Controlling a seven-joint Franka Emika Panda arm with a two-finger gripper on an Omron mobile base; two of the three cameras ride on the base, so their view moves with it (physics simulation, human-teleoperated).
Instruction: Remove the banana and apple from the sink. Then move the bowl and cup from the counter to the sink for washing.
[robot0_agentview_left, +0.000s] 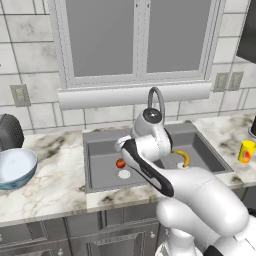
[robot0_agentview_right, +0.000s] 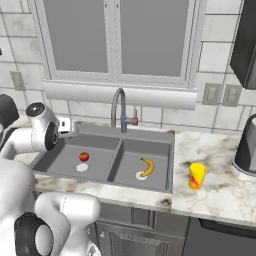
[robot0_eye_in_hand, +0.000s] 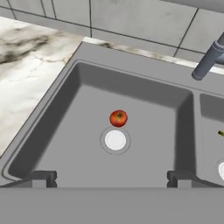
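The red apple (robot0_eye_in_hand: 118, 118) lies on the floor of the left basin of the dark grey sink (robot0_eye_in_hand: 131, 87), just beyond the round white drain (robot0_eye_in_hand: 115, 140). My gripper (robot0_eye_in_hand: 111, 179) hovers above that basin, open wide, nothing between its fingers. The yellow banana (robot0_agentview_right: 147, 166) rests in the right basin by its drain; both fruits also show as apple (robot0_agentview_left: 120, 163) and banana (robot0_agentview_left: 182, 157). The pale blue bowl (robot0_agentview_left: 15, 167) stands on the marble counter (robot0_agentview_left: 55, 170) left of the sink. The yellow cup (robot0_agentview_right: 197, 176) stands upright on the counter right of the sink.
A curved grey faucet (robot0_agentview_right: 120, 110) rises behind the divider between the basins. A dark round appliance (robot0_agentview_left: 7, 132) sits behind the bowl. A dark grey pot (robot0_agentview_right: 247, 145) stands at the far right of the counter. A window sill overhangs the back wall.
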